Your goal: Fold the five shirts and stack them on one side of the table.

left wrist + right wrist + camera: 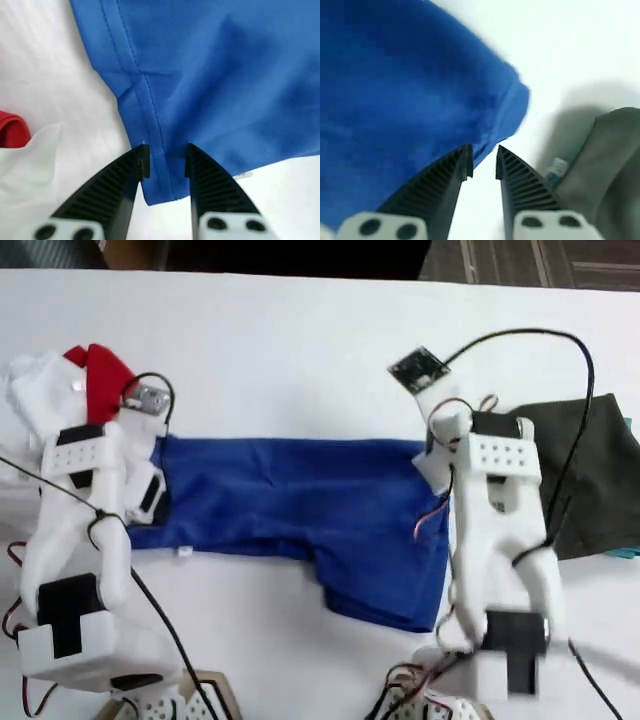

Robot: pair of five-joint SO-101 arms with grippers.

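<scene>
Obs, blue shirt (300, 505): thin woven cloth, light and limp, no stiffness. It will sag and drag if lifted from one point, so I judge it needs a hold at both ends. It shouldn't be slippery against ribbed pads and isn't fragile, but a shallow pinch could slip off. Best holds look like the stitched hem and corners, where the doubled layer gives more bite.

Location: the shirt lies flat on the white surface (300, 350), stretched between my two end effectors, part-folded into a long band with a flap hanging toward my bases on the R side.

L end effector (166, 150): tips down at the surface, jaws apart. The hem corner of the shirt runs right between the tips, with the seam line in the gap. Not pinched as far as I can see. L arm is bent fwd over that end of the shirt. Red garment (105, 375) and white garment (35, 390) are bunched just beyond and outboard of this end effector, apart from the blue.

R end effector (483, 150): jaws narrowly apart, holding nothing. The rolled blue edge sits at the inboard tip, with bare surface in the gap. R arm reaches fwd, wrist pitched down. Dark olive shirt (585, 475) lies folded near its outboard side, with a teal edge (620, 552) peeking from under it.

Judgement: only the L grip is set up at its end, closure pending.
</scene>
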